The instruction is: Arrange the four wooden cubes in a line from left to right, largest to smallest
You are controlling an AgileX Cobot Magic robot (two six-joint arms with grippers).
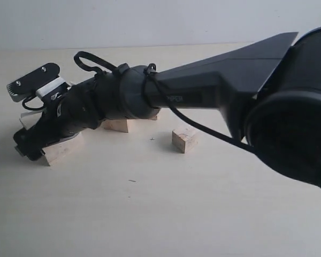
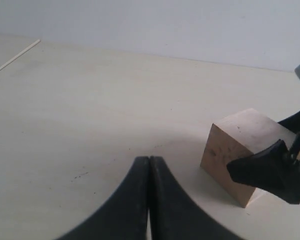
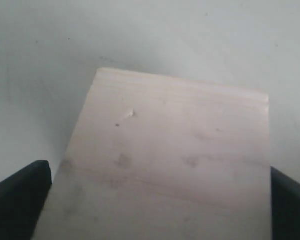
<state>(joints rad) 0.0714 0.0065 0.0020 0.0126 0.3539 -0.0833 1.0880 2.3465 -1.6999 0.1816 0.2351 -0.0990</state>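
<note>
The big wooden cube (image 1: 64, 150) rests on the table at the far left. My right gripper (image 1: 29, 145) has reached across to it and is open around the big cube (image 3: 165, 150), one finger on each side. One of its fingers (image 2: 262, 167) is beside the cube's face (image 2: 225, 150). The medium cube (image 1: 117, 125) lies half under the right arm. A smaller cube (image 1: 184, 139) with darker grain stands right of the middle. A sliver of pale wood (image 1: 153, 117) behind the arm may be the tiny cube. My left gripper (image 2: 149, 161) hovers beside the big cube, shut and empty.
The right arm (image 1: 214, 91) stretches across the scene from the right and hides the table behind it. Pale tabletop (image 1: 150, 203) spreads out in front of the cubes. A light wall (image 2: 165, 25) rises beyond the table's far edge.
</note>
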